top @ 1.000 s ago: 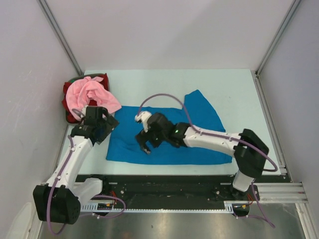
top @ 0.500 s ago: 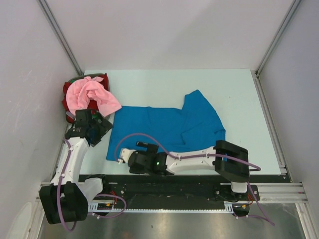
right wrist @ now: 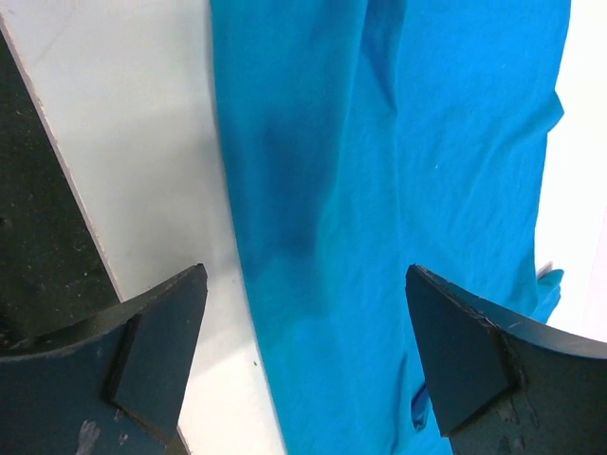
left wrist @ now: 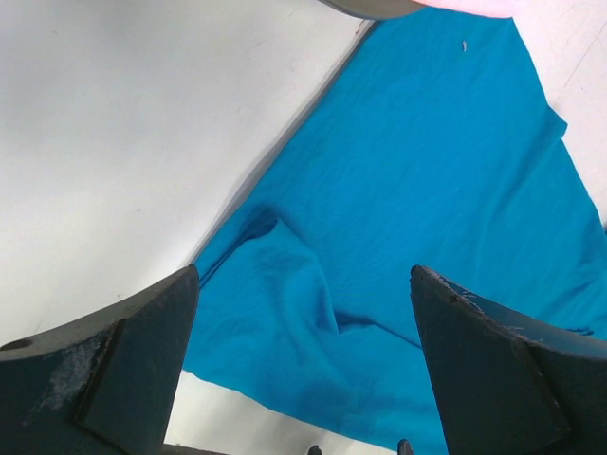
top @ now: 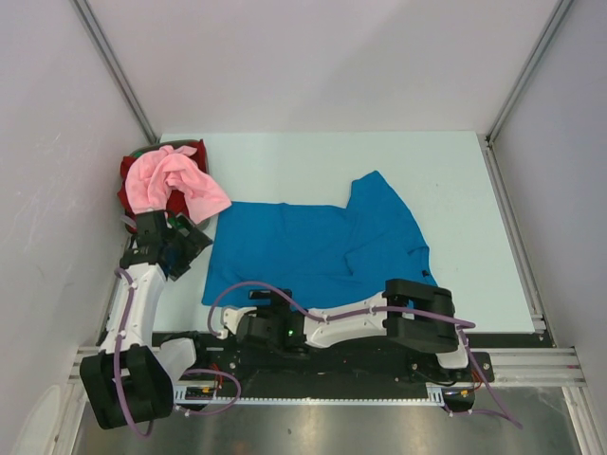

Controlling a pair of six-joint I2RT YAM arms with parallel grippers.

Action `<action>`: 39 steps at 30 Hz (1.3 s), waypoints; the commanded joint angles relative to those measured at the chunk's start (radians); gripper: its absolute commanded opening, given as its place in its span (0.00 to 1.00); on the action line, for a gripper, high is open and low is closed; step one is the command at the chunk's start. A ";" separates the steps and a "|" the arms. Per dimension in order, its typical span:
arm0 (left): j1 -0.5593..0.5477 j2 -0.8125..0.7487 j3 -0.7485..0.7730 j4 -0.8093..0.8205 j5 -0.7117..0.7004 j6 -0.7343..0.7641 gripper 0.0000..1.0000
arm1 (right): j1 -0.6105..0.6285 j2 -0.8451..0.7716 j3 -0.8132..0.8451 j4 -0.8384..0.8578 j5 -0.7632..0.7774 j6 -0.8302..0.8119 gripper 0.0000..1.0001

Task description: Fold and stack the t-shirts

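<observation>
The bright blue t-shirt point(top: 322, 248) lies spread flat across the middle of the table, one sleeve pointing to the back right. The light pink t-shirt point(top: 173, 180) is bunched on the red t-shirt point(top: 129, 180) at the back left, with a bit of green point(top: 142, 152) behind them. My left gripper point(top: 188, 248) is open and empty, just left of the blue shirt's left edge point(left wrist: 285, 237). My right gripper point(top: 232, 324) is open and empty, low at the table's near edge by the blue shirt's near left corner point(right wrist: 313, 237).
The black rail point(top: 360, 353) runs along the table's near edge and shows in the right wrist view point(right wrist: 28, 246). A dark grey rim point(left wrist: 370, 8) sits beside the pink cloth. Bare table point(top: 285, 166) lies behind the blue shirt, and walls close in on both sides.
My right arm has pulled back from over the middle of the blue shirt to the near edge. My left gripper has barely moved. The shirt now lies mostly uncovered.
</observation>
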State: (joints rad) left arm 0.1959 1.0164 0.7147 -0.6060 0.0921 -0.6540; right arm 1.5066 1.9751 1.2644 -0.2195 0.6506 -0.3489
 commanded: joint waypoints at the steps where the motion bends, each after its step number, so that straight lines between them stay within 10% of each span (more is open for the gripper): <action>1: 0.017 0.001 -0.012 0.046 0.043 0.027 0.98 | 0.003 0.022 0.021 0.054 -0.002 -0.012 0.87; 20: 0.025 0.011 -0.038 0.075 0.066 0.031 0.97 | -0.008 0.119 0.030 0.011 -0.112 0.071 0.29; 24: 0.027 0.008 -0.035 0.074 0.066 0.034 0.97 | 0.000 0.117 0.030 -0.017 -0.120 0.093 0.01; 39: 0.028 -0.009 -0.053 0.074 0.086 0.033 0.97 | 0.102 0.113 0.018 -0.089 -0.121 0.154 0.00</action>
State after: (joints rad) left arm 0.2127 1.0279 0.6750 -0.5575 0.1448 -0.6445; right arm 1.5673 2.0579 1.2915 -0.2184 0.6144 -0.2619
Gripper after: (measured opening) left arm 0.972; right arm 0.009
